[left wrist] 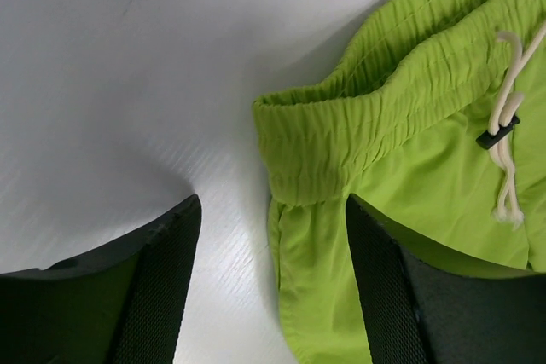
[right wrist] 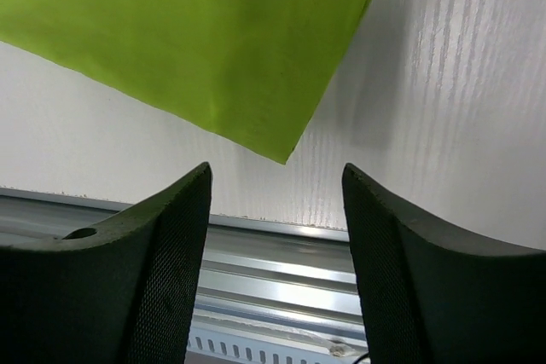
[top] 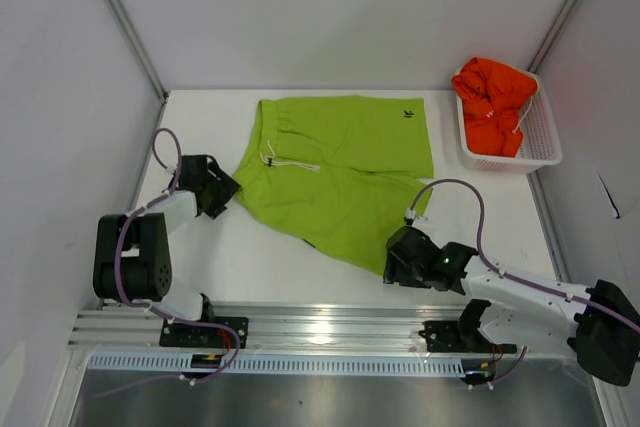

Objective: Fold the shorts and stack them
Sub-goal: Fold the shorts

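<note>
Left gripper [top: 226, 187]: positioned near the left edge of the table [top: 290, 272]; jaws are held apart, nothing is clamped.
Green shorts [top: 340, 172]: laid flat at mid-table, between the two grippers.
Orientation: the long axis is set left to right; the waistband [left wrist: 367, 121] is turned toward the left edge, the leg hems toward the right.
Handling: the fabric is judged light, soft and limp; draping and sliding on the smooth table are to be expected.
Hold points: the thicker elastic waistband corner and the near hem corner [right wrist: 281, 155] are recommended.
Right gripper [top: 393, 259]: placed just beside the near hem corner; jaws are held apart, nothing is gripped.
Orange shorts [top: 495, 102]: bunched unfolded in the basket [top: 545, 142] at the far right corner.
</note>
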You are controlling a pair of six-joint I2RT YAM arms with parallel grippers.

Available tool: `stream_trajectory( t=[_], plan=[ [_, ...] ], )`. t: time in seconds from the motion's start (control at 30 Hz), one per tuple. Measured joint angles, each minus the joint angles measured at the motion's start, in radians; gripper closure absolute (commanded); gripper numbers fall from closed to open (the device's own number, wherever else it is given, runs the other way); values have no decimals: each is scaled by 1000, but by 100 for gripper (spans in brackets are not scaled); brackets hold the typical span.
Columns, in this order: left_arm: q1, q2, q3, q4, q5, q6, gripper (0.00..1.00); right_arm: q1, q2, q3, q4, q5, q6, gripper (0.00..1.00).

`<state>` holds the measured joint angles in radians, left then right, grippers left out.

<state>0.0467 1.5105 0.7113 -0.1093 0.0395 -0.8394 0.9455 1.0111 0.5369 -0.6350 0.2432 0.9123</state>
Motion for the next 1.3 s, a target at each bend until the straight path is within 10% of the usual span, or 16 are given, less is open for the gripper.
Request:
stream_trajectory(
  t=[0.47, 0.63, 0.8, 1.03, 1.3],
  plan=[
    [1, 63, 15, 82, 16, -34, 48, 2, 2, -115, 230, -64, 94, 58],
    [1, 63, 14, 92, 12, -41, 67, 2, 3, -115, 253, -62, 97, 81],
    [1, 63, 12, 102, 4, -43, 64, 3, -5, -115, 241, -58, 95, 100],
    [1, 62, 8, 106, -4, -45, 98, 19, -101, -114, 186, -57, 106, 100],
    [1, 35, -2, 95, -10, -42, 100, 47, -149, -101, 117, -56, 109, 100]
  ],
)
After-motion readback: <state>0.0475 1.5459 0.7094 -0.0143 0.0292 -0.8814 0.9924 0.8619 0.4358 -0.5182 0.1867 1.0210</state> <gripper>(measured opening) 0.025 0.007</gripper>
